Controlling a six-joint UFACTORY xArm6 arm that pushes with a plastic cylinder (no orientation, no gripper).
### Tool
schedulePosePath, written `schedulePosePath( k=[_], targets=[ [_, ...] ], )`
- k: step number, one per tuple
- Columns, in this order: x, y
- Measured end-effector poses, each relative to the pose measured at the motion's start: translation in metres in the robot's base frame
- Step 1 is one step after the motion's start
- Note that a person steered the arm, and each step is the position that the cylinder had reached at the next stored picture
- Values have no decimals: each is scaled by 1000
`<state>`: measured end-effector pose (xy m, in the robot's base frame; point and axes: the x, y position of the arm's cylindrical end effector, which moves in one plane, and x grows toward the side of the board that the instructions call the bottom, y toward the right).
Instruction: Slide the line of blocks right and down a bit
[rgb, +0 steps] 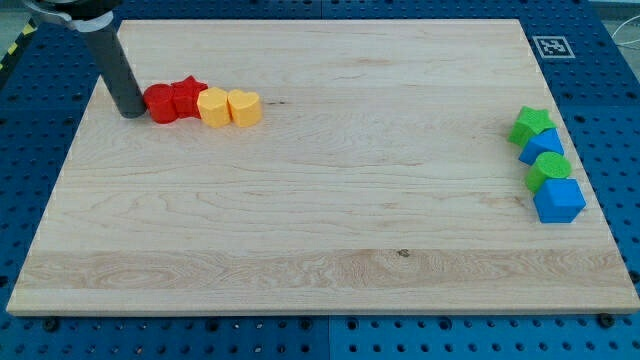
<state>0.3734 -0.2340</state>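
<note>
A line of blocks lies at the upper left of the wooden board (320, 220): a red cylinder (160, 104), a red star (187, 96), a yellow hexagon (212, 107) and a yellow heart (245, 107), touching side by side. My tip (131, 113) is at the left end of the line, against the red cylinder. The dark rod rises up and to the left out of the view.
At the board's right edge stand a green star (531, 124), a blue block (543, 146), a green cylinder (549, 168) and a blue cube (559, 200) in a column. A marker tag (552, 46) sits at the upper right corner.
</note>
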Motion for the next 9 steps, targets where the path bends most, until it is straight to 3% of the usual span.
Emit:
schedulePosePath(
  k=[9],
  targets=[
    [-3,76]
  ],
)
